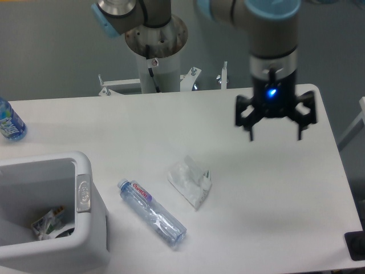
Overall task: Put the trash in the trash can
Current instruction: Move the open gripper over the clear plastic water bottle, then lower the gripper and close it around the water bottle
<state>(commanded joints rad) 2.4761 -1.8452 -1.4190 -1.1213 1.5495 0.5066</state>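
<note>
A clear water bottle (152, 212) with a blue cap and a red-and-blue label lies on its side on the white table, just right of the trash can. A crumpled white wrapper (190, 181) lies beside it, slightly farther back. The light-grey trash can (85, 197) stands at the front left, with some scraps inside. My gripper (275, 132) hangs open above the table's right half, well up and to the right of the wrapper, with nothing between its fingers.
A blue-labelled bottle (9, 122) stands at the table's left edge. The arm's base column (155, 51) rises behind the back edge, with metal brackets (205, 77) beside it. A dark object (356, 245) sits at the front right corner.
</note>
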